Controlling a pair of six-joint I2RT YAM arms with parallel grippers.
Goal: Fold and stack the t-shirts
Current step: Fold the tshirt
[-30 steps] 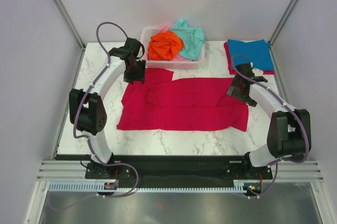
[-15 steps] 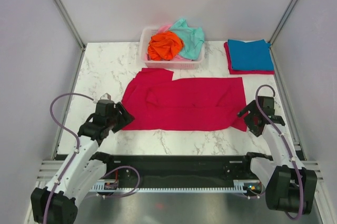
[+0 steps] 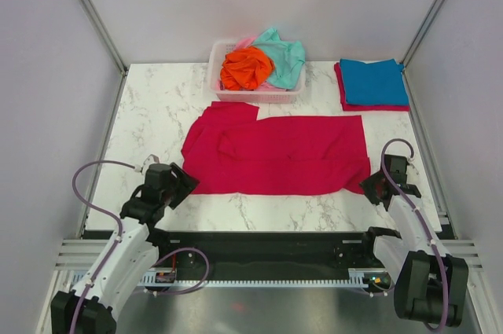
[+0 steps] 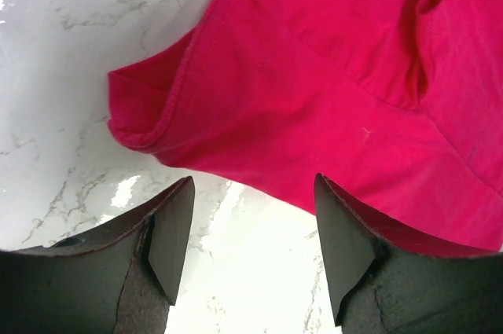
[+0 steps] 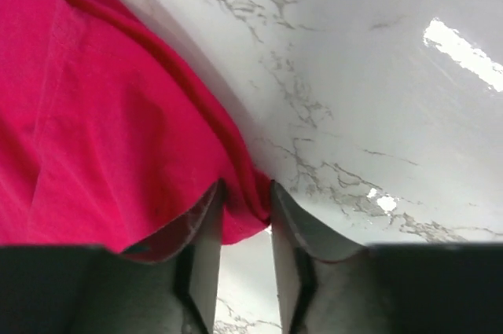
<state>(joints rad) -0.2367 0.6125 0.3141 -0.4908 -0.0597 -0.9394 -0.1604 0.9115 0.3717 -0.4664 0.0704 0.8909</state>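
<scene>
A crimson red soft cloth t-shirt (image 3: 275, 153) lay spread flat across the middle of the white marbled table (image 3: 157, 106), its long near hem facing your arms. It looked light, limp and easily creased, so it would sag and trail when lifted. The two near corners of the hem seemed the best places to take hold, so that the edge could rise evenly.

Your left gripper (image 4: 253, 200) sat low at the near-left corner with its jaws spread wide and nothing between them, the rolled hem just ahead. Your right gripper (image 5: 245, 192) sat at the near-right corner, jaws narrow, with a fold of red hem pinched between them.

A second before, both arms had reached far over the cloth, the left beside the white slatted plastic basket (image 3: 247, 97) of crumpled shirts. They had since drawn back to the near corners. The right jaws had gone from wide to narrow, and the shirt itself lay much as before.
</scene>
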